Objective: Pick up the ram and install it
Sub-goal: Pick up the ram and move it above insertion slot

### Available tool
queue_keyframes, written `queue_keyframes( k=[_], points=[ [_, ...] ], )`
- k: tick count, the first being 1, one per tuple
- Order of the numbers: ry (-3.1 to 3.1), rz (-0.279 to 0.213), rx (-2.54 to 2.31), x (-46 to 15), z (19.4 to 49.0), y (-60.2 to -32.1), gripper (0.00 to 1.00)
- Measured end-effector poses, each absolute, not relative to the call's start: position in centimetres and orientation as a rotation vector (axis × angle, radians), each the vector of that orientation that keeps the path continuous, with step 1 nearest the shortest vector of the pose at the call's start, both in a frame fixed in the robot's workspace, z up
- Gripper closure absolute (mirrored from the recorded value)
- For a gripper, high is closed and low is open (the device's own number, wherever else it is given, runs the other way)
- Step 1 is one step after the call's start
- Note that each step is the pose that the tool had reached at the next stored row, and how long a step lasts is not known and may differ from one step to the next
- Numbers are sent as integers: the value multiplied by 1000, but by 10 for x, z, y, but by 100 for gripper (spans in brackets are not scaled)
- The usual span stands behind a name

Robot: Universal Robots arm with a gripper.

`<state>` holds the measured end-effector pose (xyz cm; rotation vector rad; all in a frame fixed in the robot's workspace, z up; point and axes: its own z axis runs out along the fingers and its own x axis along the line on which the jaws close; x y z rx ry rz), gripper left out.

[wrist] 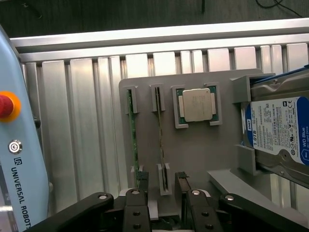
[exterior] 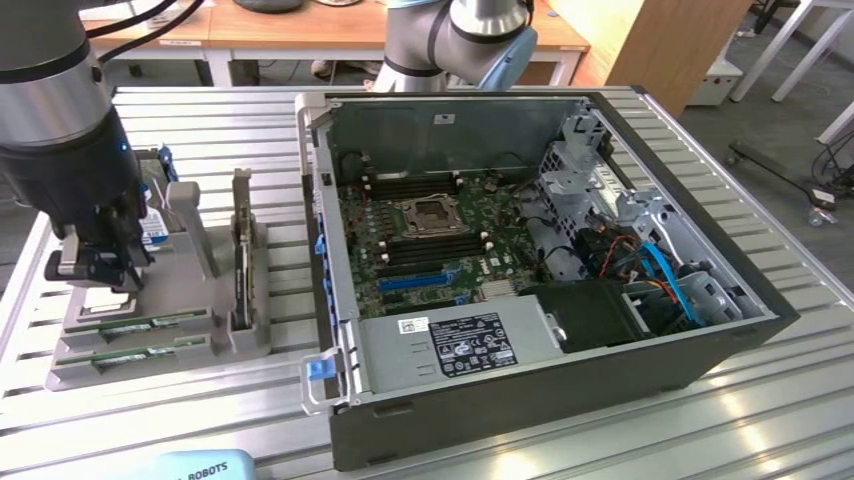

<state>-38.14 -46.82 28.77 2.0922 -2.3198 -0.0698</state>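
Note:
Two ram sticks stand on edge in slots of a grey holder (wrist: 193, 150): one ram (wrist: 161, 130) and a second ram (wrist: 131, 130) beside it. My gripper (wrist: 162, 182) is open and hangs over the holder, one black finger (wrist: 143, 181) on each side of the first ram's end, apart from it. From the exterior view, the gripper (exterior: 96, 272) is over the holder (exterior: 80, 378) at that view's left, with the ram sticks (exterior: 144, 324) lying just in front of it. The open computer case (exterior: 534, 400) shows the motherboard (exterior: 427, 235) with long memory slots.
The holder also carries a square silver processor (wrist: 197, 105) and a blue-labelled hard drive (wrist: 280, 135). A pale blue teach pendant (wrist: 19, 164) lies beside it on the slatted metal table (wrist: 87, 125). A card (exterior: 242, 250) stands upright in the holder, near the case.

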Motion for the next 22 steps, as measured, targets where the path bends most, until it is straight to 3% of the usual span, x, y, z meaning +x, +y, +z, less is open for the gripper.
queue_keyframes(
  k=[22],
  points=[
    [-2318, -65, 2090, -381, 268, -468, 65]
  ],
)
